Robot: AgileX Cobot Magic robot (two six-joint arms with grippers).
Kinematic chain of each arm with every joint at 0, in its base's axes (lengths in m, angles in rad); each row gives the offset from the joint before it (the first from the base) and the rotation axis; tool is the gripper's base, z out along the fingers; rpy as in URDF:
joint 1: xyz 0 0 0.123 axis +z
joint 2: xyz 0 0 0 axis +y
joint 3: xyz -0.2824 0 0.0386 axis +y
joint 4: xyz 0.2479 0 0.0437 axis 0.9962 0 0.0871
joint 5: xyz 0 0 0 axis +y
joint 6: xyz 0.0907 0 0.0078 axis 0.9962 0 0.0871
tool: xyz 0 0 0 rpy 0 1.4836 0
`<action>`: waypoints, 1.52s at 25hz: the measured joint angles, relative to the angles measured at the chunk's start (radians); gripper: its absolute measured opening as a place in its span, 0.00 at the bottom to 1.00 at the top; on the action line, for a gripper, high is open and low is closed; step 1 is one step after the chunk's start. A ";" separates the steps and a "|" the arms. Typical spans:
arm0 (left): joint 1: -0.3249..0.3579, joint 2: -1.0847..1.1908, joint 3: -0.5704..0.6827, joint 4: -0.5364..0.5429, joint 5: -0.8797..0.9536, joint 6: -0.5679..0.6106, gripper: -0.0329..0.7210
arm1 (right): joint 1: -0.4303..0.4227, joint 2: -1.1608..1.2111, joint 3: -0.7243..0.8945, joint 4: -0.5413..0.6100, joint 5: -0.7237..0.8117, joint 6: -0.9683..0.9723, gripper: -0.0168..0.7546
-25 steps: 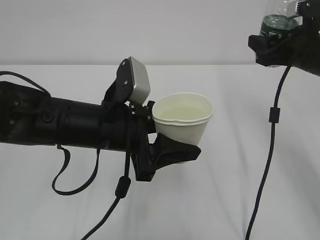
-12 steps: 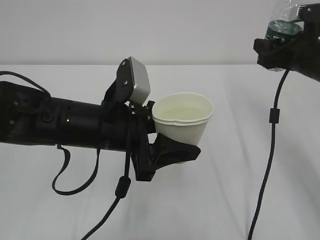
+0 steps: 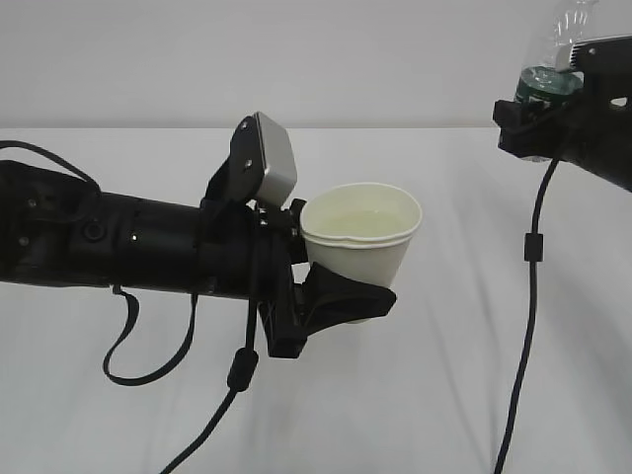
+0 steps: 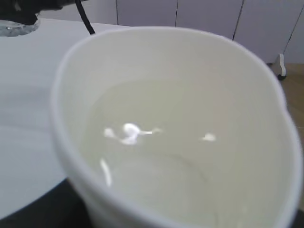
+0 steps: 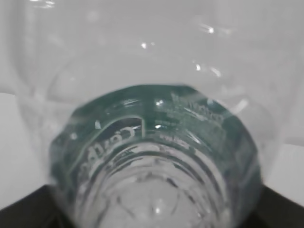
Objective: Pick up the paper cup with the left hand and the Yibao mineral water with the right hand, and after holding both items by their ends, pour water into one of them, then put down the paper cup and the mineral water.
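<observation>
The paper cup (image 3: 360, 242) is held upright above the table, cream-white, with my left gripper (image 3: 348, 286) shut on its lower body. One black finger (image 3: 341, 299) wraps its near side; the other is hidden behind it. The left wrist view looks down into the paper cup (image 4: 71, 95), where water (image 4: 156, 152) lies in the bottom half. At the upper right, my right gripper (image 3: 538, 114) is shut on the Yibao mineral water (image 3: 558, 44), which is held high and tilted. Its green label (image 3: 541, 81) shows just above the fingers. The bottle's clear body and green label fill most of the right wrist view.
A white table (image 3: 444, 395) lies under both arms, with a plain wall behind. A black cable (image 3: 528, 296) hangs from the right arm down to the bottom edge. Another cable (image 3: 123, 346) loops under the left arm.
The right gripper has shifted slightly downward with the bottle, and more of the clear bottle body shows above it. The left arm and the cup have not moved.
</observation>
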 joint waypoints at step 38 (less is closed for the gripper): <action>0.000 0.000 0.000 0.000 0.000 0.002 0.61 | 0.000 0.306 -0.002 0.027 -0.335 -0.057 0.64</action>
